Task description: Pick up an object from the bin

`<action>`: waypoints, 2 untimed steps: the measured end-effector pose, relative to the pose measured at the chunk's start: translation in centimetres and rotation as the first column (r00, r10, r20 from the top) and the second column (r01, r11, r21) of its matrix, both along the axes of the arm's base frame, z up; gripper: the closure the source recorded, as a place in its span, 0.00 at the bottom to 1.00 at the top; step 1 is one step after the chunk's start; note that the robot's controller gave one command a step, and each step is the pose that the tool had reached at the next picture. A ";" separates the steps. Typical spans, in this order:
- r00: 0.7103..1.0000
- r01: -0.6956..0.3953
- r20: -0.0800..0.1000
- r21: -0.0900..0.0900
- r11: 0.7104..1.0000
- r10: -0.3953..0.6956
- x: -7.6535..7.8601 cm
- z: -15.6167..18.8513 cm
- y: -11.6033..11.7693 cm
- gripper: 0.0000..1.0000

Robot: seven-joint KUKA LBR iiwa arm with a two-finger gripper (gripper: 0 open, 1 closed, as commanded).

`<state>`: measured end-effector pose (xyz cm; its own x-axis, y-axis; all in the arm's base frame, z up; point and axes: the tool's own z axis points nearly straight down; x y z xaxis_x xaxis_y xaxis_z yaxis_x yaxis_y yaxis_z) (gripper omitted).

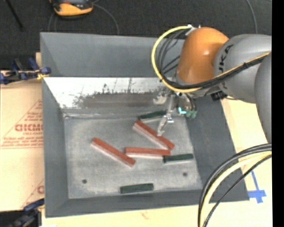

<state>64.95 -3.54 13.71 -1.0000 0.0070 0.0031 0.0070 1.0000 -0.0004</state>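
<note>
My gripper [165, 122] hangs low over the right back part of the bin floor, under the arm's orange cover. Its tip sits just above the lower right half of a red flat bar [154, 134] that lies on a slant. A dark green bar [150, 115] lies right beside the gripper on its left, partly hidden by it. Whether either bar is touched I cannot tell.
A second red bar [147, 151] lies level just below, and a third red bar [112, 152] slants at the floor's middle left. One dark green bar [177, 158] rests at the right, another dark green bar [137, 188] by the front wall. The arm covers the bin's right back corner.
</note>
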 end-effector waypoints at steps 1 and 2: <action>1.000 0.000 0.008 -0.001 1.000 0.000 0.2 0.5 0.0 0.00; 0.991 0.136 0.000 0.001 0.991 -0.136 -2.8 -5.7 2.0 1.00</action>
